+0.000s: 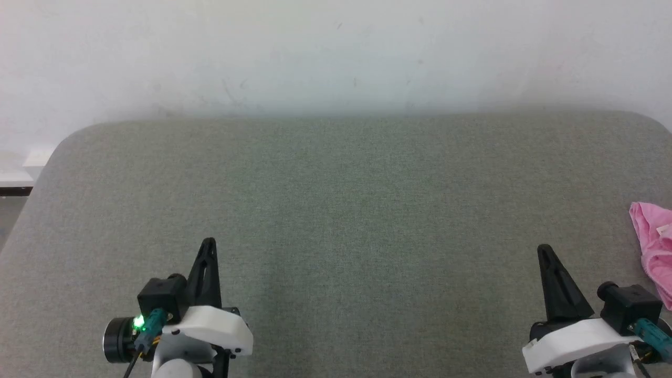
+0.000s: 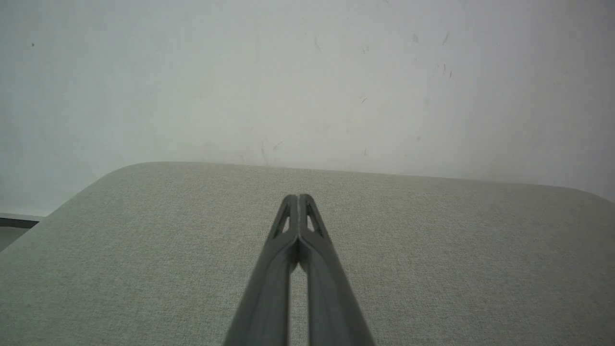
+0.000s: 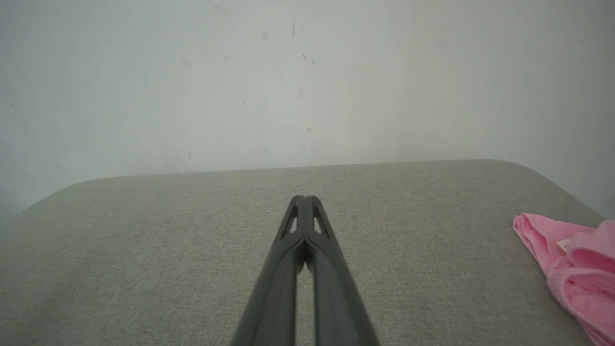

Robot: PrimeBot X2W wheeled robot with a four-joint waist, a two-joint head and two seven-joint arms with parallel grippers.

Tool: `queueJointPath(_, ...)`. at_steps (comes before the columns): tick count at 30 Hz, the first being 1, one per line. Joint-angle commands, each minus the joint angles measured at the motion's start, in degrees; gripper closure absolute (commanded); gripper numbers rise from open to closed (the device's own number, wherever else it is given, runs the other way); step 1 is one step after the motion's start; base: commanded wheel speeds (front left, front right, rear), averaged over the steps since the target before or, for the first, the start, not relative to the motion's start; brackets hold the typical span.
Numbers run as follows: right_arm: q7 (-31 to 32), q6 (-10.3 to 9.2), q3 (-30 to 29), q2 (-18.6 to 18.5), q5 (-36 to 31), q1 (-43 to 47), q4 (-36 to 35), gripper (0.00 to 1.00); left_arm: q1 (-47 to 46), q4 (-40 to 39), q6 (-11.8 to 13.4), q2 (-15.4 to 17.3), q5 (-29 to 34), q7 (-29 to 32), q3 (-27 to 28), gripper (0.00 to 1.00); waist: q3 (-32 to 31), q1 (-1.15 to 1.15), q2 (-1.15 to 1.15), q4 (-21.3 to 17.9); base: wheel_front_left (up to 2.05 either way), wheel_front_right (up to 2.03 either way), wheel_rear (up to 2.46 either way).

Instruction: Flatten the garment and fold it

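Observation:
The pink garment (image 1: 654, 247) lies bunched at the right edge of the grey table (image 1: 346, 210), cut off by the frame, with a small white tag showing on it. In the right wrist view the garment (image 3: 571, 269) sits at the lower right. My right gripper (image 1: 544, 248) is shut and empty near the front right, a short way left of the garment. Its tips (image 3: 303, 198) meet above bare table. At the front left, my left gripper (image 1: 208, 241) is shut with nothing in it, its tips (image 2: 298, 196) pressed together.
A pale wall (image 1: 336, 52) rises behind the table's far edge. The table's rounded far corners show at left and right. A white ledge (image 1: 21, 168) and dark floor strip lie past the left corner.

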Motion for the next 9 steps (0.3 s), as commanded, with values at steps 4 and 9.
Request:
queueJointPath(4, 0.67, -0.02, 0.35, 0.05, -1.02, -0.67, -0.76, 1.0, 1.12, -0.89, -0.52, -0.1, 0.97, 0.65, 0.45, 1.0, 0.06, 0.0, 0.0, -0.01, 0.0, 0.0, 0.0)
queueJointPath(9, 1.26, -0.02, 0.48, 0.06, -1.55, -0.79, -1.06, 1.0, 1.27, -1.46, -0.73, -0.11, 1.38, 1.23, 0.6, 1.0, 0.13, 0.0, 0.0, -0.02, 0.0, 0.0, 0.0)
